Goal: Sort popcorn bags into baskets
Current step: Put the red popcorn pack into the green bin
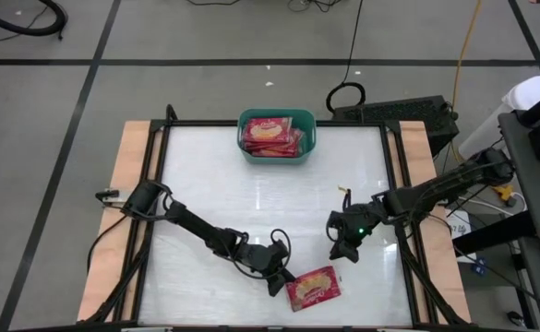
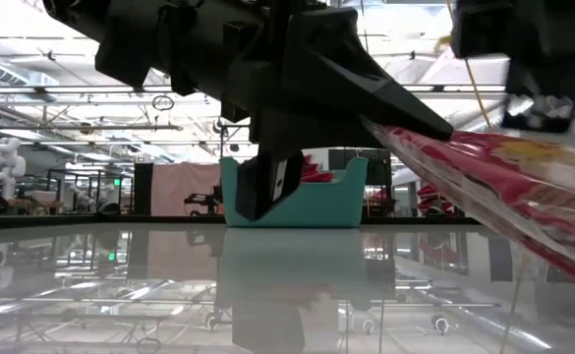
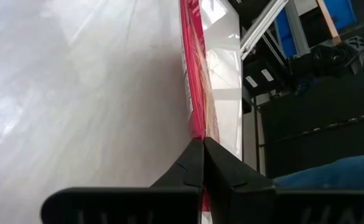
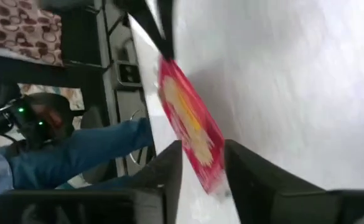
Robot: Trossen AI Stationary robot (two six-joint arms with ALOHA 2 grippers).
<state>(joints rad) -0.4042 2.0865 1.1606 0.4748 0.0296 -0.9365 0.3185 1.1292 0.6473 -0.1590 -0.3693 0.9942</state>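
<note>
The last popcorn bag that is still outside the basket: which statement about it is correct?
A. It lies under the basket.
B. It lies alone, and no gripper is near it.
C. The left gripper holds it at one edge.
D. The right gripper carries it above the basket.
C: the left gripper is shut on the edge of the popcorn bag, far from the basket; the right gripper is open nearby.

No text, label, brand, number or sign is legible in any view: the printing on the popcorn bag (image 1: 313, 287) held at the table's near edge and on the bags in the teal basket (image 1: 277, 147) is too small and blurred to read.
</note>
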